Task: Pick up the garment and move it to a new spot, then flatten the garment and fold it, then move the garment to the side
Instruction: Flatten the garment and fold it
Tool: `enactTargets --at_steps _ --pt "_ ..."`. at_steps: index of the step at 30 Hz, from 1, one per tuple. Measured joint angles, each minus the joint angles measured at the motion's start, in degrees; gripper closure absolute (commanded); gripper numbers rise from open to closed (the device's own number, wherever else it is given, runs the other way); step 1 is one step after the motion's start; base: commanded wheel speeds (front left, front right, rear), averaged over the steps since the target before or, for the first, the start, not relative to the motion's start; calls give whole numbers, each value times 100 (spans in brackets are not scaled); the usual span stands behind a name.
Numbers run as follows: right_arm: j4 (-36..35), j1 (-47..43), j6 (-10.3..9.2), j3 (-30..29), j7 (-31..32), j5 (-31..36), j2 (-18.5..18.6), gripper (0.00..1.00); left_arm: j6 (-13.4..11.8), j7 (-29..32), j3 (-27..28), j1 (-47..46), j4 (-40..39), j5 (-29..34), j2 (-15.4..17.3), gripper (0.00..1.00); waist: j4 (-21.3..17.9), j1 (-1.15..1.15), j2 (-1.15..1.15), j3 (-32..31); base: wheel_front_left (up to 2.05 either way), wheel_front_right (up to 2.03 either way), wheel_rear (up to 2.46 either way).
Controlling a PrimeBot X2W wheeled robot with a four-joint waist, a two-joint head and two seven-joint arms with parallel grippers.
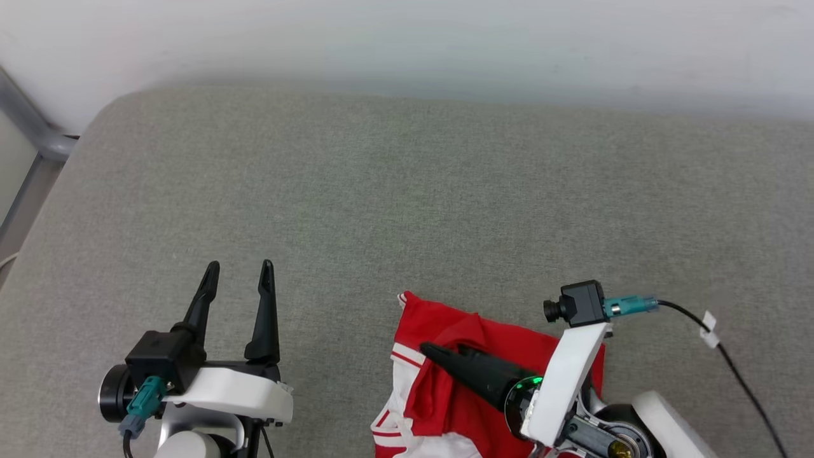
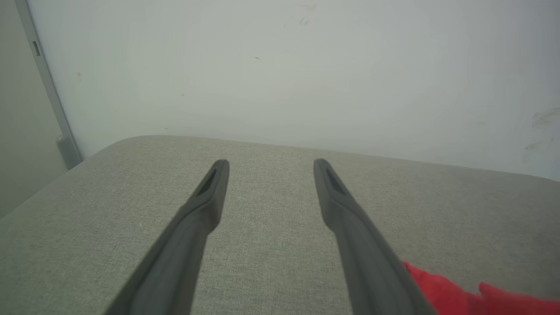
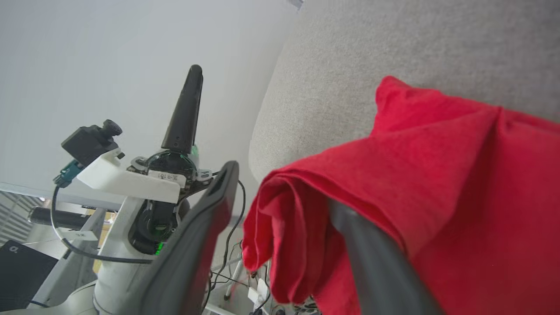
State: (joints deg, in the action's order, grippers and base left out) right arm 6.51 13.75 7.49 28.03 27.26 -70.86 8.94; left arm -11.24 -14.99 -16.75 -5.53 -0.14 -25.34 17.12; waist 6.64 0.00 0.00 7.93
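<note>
Garment, red with white striped trim, lies bunched at the near edge of the grey padded surface, part of it spilling off the bottom of the head view. It is crumpled: neither spread flat nor in a tidy fold.

The right gripper reaches across the garment from its right side. In the right wrist view its jaws stand apart: one finger is bare, and the other runs under a thick roll of red cloth that drapes over it. So the cloth rides on that finger and is not pinched. I judge the finger is tucked under so that the roll sits between the two fingers, where closing would catch it. This fits a grasp being taken as well as one just let go.

Left of the garment, well apart from it, the left gripper hovers with jaws parted and nothing between them, probably kept out of the way.

Beyond the garment the woven surface runs bare to a pale wall. To the garment's far left, a grey metal frame stands by the surface's rounded corner.
</note>
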Motion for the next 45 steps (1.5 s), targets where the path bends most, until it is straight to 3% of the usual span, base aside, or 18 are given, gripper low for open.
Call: enactTargets --at_steps 7,11,14,19,22,28,35,45 --pt "-177 160 1 630 -918 1015 801 0 14 -7 47 169 74 22 2 0 -166 0 0 -284 0 0 0" --pt "-220 203 1 564 -1435 1582 1045 0 -8 -8 52 219 73 23 23 0 -225 0 0 -405 0 0 0" --pt "-104 94 0 22 -2108 2452 1165 0 -48 -8 79 348 65 23 49 0 -322 0 0 -556 0 0 0" --pt "-115 -313 1 -1072 -2743 3689 1017 0 -141 -8 121 470 31 85 94 0 -482 0 0 -703 0 0 0" --pt "-339 -605 1 -1697 -2964 4369 739 0 -190 -8 145 543 22 152 122 0 -574 0 0 -785 0 0 0" --pt "-878 -1177 1 -2502 -3082 5209 243 0 -268 -8 234 829 9 270 170 0 -748 -1 0 -961 0 0 0" --pt "-1181 -1689 1 -2725 -2881 5591 22 0 -233 -8 355 1099 26 393 153 0 -798 -1 0 -1097 0 0 0" --pt "-1605 -2135 1 -2794 -2606 5917 -136 0 -12 -8 737 1337 47 604 -155 0 -799 -1 0 -1136 0 0 0"
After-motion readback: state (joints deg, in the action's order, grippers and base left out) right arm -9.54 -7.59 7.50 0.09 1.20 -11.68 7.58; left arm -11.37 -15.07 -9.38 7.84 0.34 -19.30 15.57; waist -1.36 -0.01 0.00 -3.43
